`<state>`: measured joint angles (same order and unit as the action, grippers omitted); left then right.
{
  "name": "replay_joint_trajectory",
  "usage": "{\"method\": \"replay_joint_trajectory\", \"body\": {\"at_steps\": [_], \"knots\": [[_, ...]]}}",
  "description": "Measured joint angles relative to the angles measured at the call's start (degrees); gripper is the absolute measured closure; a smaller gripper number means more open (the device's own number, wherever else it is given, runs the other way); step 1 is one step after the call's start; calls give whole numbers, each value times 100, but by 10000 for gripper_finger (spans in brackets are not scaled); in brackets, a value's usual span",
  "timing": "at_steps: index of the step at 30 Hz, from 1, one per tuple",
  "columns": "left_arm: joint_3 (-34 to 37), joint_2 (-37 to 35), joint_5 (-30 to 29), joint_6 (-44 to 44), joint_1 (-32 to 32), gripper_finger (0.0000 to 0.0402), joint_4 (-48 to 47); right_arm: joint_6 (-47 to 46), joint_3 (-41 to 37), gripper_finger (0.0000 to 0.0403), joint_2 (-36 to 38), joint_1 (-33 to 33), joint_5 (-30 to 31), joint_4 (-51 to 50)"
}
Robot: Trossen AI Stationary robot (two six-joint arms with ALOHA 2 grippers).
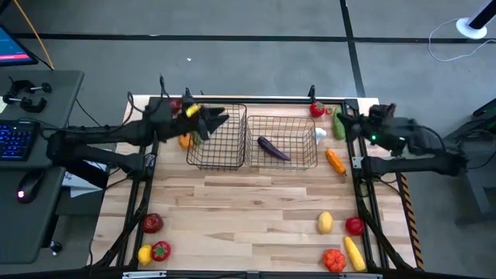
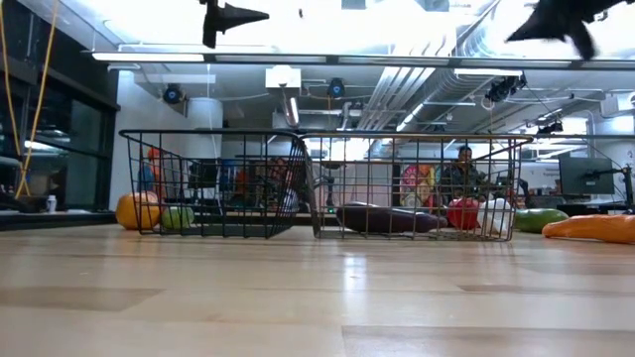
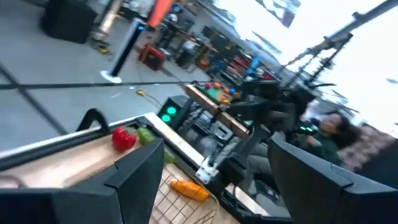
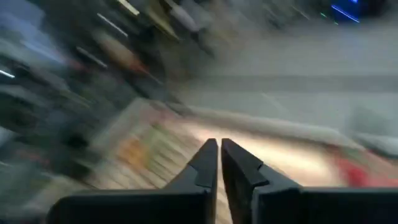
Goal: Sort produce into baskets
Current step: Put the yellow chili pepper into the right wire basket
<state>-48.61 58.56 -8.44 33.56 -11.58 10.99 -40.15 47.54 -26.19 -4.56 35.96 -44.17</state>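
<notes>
Two dark wire baskets stand side by side at the table's far middle, the narrower basket point(image 1: 217, 138) on the left and the wider basket point(image 1: 285, 142) on the right. A purple eggplant point(image 1: 273, 147) lies in the wider one. My left gripper point(image 1: 219, 121) hangs open high over the narrower basket, with nothing between its fingers point(image 3: 134, 177). My right gripper point(image 4: 219, 154) is shut and empty, raised near the table's far right edge point(image 1: 342, 122). Produce lies loose on the table: a tomato point(image 1: 317, 109), a carrot point(image 1: 335, 160), and a lemon point(image 1: 325, 223).
An orange piece point(image 1: 185, 141) and a green one point(image 2: 179, 216) lie left of the narrower basket. More produce sits at the near left point(image 1: 152, 223) and near right point(image 1: 334, 260) corners. The bare wooden middle of the table point(image 1: 248, 209) lies in front of the baskets.
</notes>
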Motion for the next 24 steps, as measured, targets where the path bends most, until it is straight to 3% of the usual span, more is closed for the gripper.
{"method": "replay_joint_trajectory", "body": {"at_steps": [2, 5, 9, 14, 19, 24], "knots": [[-30, -46, 597, -88, -312, 126, 3, -752, 560, 358, -564, -186, -81, -1520], [-31, -131, 1309, -123, -660, 126, -79, -1561, 968, 304, -1245, -442, -674, -2851], [-31, -211, 2088, -281, -997, 126, -130, -1959, 934, 217, -1933, -773, -1800, -3335], [-31, -227, 2790, -321, -1307, 126, -139, -1621, 675, 131, -2705, -1403, -2941, -3588], [-31, -227, 3083, -321, -1452, 126, -202, -1073, 589, 111, -3202, -2184, -3408, -3785], [-31, -227, 3085, -224, -1472, 126, -270, 150, 585, 117, -3594, -2846, -3679, -3647]]}}
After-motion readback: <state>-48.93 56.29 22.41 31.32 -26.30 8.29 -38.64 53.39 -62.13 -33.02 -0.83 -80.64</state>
